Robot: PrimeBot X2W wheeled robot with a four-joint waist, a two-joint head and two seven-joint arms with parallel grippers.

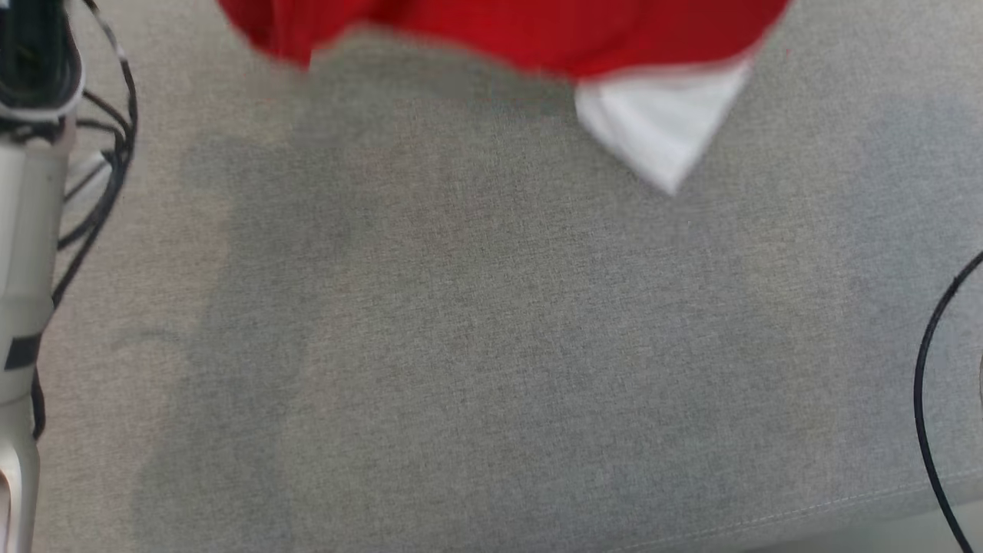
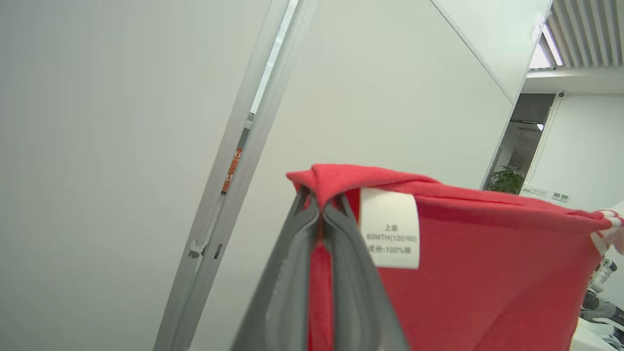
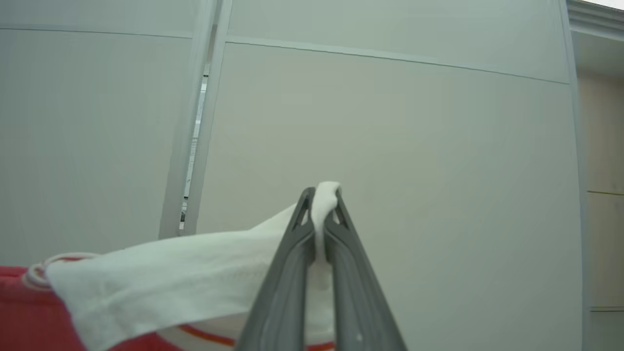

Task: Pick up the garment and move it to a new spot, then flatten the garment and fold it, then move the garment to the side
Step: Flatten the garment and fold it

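The garment (image 1: 537,34) is red with white parts and hangs in the air above the grey fabric surface (image 1: 491,346); its blurred lower edge and a white corner (image 1: 660,130) show at the top of the head view. In the left wrist view my left gripper (image 2: 320,202) is shut on a red edge of the garment (image 2: 487,273), beside a white care label (image 2: 390,229). My right gripper (image 3: 321,195) is shut on a white part of the garment (image 3: 170,278), with red cloth and a striped trim at the lower left.
A pale arm segment (image 1: 23,307) with black cables (image 1: 107,177) stands at the left edge of the head view, and a black cable (image 1: 933,384) curves at the right edge. The surface's front seam (image 1: 768,522) runs along the lower right. Both wrist views face pale wall panels (image 3: 390,146).
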